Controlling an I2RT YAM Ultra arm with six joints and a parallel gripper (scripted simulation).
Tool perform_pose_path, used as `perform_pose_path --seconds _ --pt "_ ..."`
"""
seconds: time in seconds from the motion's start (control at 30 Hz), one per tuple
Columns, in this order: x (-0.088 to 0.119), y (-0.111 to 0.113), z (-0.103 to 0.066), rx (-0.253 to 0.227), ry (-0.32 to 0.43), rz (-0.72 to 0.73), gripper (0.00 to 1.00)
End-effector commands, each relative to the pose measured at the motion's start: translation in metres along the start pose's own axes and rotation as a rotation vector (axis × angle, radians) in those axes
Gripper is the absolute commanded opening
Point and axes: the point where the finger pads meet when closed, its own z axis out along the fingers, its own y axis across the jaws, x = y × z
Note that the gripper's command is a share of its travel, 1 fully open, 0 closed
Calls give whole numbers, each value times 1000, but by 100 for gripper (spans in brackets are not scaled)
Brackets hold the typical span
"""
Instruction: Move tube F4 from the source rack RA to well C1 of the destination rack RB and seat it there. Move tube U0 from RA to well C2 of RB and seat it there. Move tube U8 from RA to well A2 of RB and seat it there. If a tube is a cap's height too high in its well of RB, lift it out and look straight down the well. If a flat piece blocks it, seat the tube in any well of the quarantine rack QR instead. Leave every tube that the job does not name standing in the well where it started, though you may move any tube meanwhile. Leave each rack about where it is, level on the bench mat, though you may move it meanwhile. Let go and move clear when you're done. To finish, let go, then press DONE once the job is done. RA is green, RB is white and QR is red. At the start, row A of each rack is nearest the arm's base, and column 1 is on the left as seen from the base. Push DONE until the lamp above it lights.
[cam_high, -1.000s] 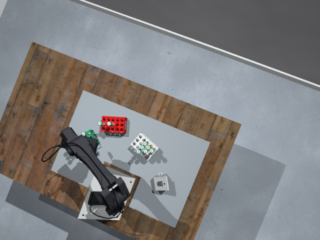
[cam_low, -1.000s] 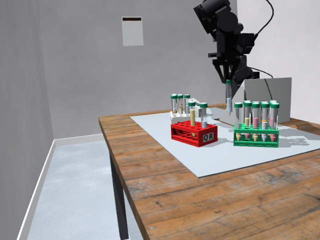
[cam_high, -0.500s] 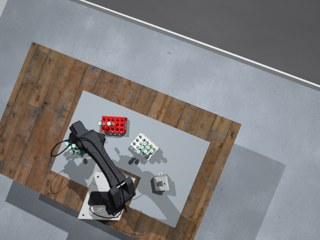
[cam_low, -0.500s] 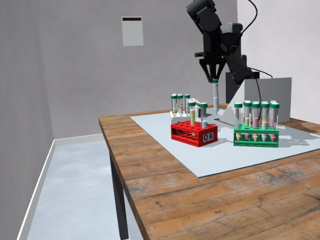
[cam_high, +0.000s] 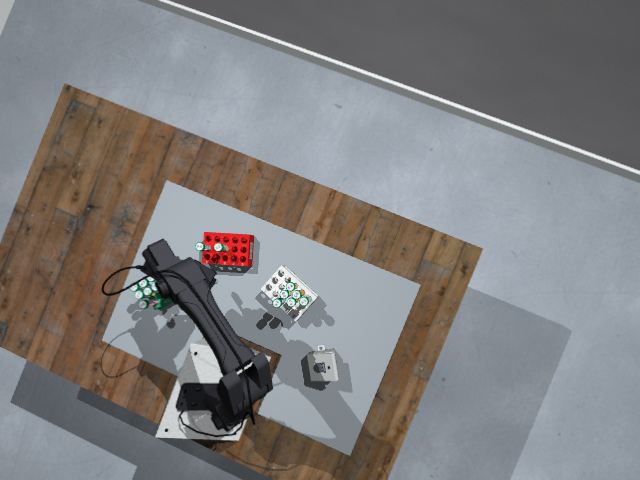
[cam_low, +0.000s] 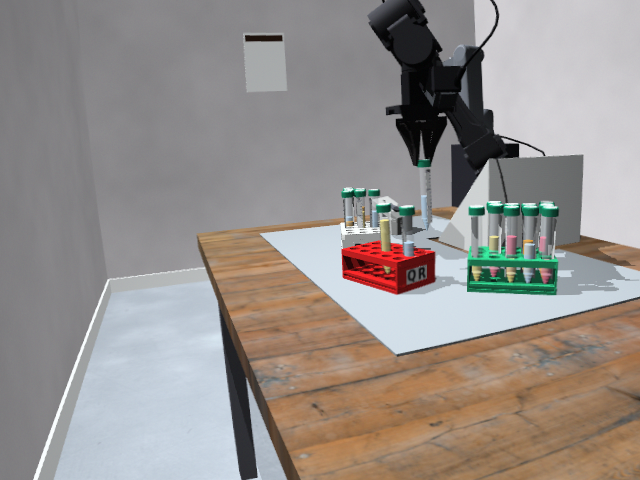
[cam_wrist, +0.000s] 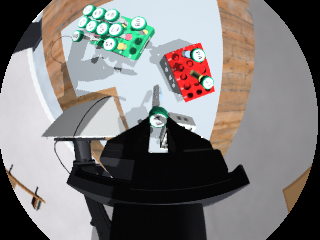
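Exterior view: the gripper (cam_low: 422, 161) (cam_wrist: 158, 120) is clamped on a green-capped tube (cam_low: 424, 193) (cam_wrist: 158, 119), hanging upright. The red rack (cam_low: 388, 266) (cam_wrist: 189, 72) (cam_high: 229, 251) lies toward seven o'clock from it.

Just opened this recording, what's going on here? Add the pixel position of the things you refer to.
A robot arm's gripper (cam_low: 421, 161) (cam_wrist: 158, 120) is shut on a green-capped tube (cam_low: 424, 193) (cam_wrist: 158, 119), carrying it upright above the mat (cam_high: 361, 310) (cam_low: 330, 289) (cam_wrist: 145, 75). More tubes stand in the green rack (cam_high: 164, 301) (cam_low: 511, 262) (cam_wrist: 146, 49), the white rack (cam_high: 270, 294) (cam_low: 356, 238) and the red rack (cam_high: 227, 251) (cam_low: 369, 273) (cam_wrist: 181, 75). The held tube is not in any rack; its label is too small to read.
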Motion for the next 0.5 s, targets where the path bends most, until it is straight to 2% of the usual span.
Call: perform_pose_path --seconds 0.0,0.4,0.47 --pt "0 -5 -21 30 -41 160 0" --pt "-1 -4 -19 20 -39 555 0" --pt "-1 -4 -19 20 -39 555 0"
